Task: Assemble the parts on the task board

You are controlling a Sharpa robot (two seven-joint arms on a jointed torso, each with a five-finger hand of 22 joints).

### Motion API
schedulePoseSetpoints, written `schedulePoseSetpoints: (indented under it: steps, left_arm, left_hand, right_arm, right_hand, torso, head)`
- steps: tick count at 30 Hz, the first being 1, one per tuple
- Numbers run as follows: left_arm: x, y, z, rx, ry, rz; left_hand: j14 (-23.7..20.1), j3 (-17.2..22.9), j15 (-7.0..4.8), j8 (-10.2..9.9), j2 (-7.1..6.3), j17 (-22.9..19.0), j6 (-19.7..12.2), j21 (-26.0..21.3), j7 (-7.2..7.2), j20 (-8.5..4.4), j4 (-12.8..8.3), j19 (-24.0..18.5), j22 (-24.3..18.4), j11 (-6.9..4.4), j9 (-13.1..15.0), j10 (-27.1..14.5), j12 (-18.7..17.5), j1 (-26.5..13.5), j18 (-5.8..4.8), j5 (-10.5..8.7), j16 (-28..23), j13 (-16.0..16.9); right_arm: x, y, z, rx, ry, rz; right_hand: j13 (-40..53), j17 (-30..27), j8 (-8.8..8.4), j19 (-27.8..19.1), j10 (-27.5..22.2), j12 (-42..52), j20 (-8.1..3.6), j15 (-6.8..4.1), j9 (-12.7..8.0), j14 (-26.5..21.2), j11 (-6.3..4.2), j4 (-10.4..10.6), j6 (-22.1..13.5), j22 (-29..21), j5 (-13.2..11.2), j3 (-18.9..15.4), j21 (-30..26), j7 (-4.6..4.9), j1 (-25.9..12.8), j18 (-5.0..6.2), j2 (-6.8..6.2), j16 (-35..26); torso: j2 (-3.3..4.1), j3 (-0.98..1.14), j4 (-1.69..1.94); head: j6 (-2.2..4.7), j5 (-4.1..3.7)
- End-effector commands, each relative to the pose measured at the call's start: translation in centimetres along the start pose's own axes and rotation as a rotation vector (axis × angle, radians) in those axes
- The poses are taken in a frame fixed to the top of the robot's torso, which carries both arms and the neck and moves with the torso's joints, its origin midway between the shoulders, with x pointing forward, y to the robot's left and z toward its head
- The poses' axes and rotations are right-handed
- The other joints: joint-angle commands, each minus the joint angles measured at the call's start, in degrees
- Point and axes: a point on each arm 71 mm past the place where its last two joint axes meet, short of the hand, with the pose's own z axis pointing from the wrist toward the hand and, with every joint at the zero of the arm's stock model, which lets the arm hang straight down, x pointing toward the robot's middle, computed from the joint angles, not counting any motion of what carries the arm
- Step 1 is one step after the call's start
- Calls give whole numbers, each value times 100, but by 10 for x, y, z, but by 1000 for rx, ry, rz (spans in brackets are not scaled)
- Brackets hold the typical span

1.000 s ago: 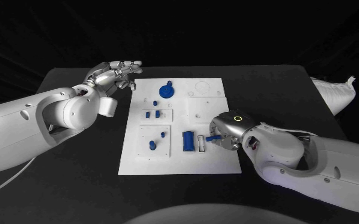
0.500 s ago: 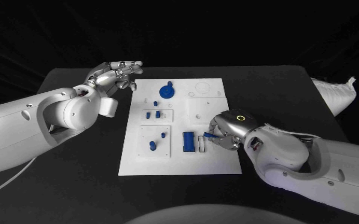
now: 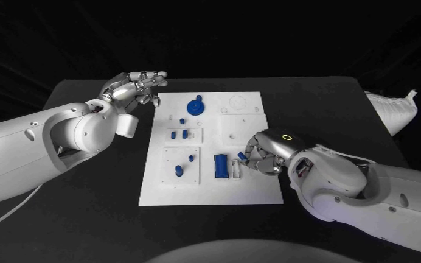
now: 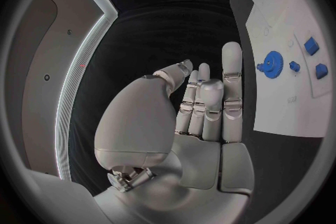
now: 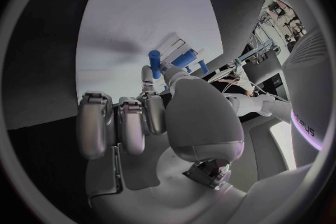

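The right hand (image 3: 263,153) sat over the near right part of the white flat task board (image 3: 210,178), pinching a small blue peg-like part (image 5: 154,63) at its fingertips, right next to the blue rectangular block (image 3: 221,165) and the narrow slot beside it. The left hand (image 3: 133,89) hovered off the board's far left corner above the black tabletop (image 3: 97,214), fingers loosely curled and holding nothing. A blue gear-shaped part (image 3: 196,105) lay on the board just beside that hand.
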Motion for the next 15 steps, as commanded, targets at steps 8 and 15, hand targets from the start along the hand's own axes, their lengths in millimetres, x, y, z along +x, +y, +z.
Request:
schedulePoseSetpoints:
  steps: [8,15]
  left_arm:
    - [3,-1,0,5,25,-1]
    - [4,-1,0,5,25,0]
  left_hand:
    - [-29,3,2,23,76,-6,-42,-32,9,-3,-22,-43,-6,-7,-1,-35,24,-1,85,26,-26,6]
    - [-29,3,2,23,76,-6,-42,-32,9,-3,-22,-43,-6,-7,-1,-35,24,-1,85,26,-26,6]
  right_arm:
    - [11,-8,1,119,124,233]
    - [15,-6,4,136,150,286]
  right_hand:
    - [752,1476,-62,179,119,-12,-46,-29,-1,599,10,1,116,147,280,14,13,-73,-59,-61,-27,22]
    - [746,1465,-77,173,114,-30,-46,-28,1,597,12,-8,115,129,355,10,1,-69,-63,-57,-33,14]
  torso:
    - [-1,-4,-2]
    - [0,2,2]
  head:
    - [-17,0]
    - [-22,6]
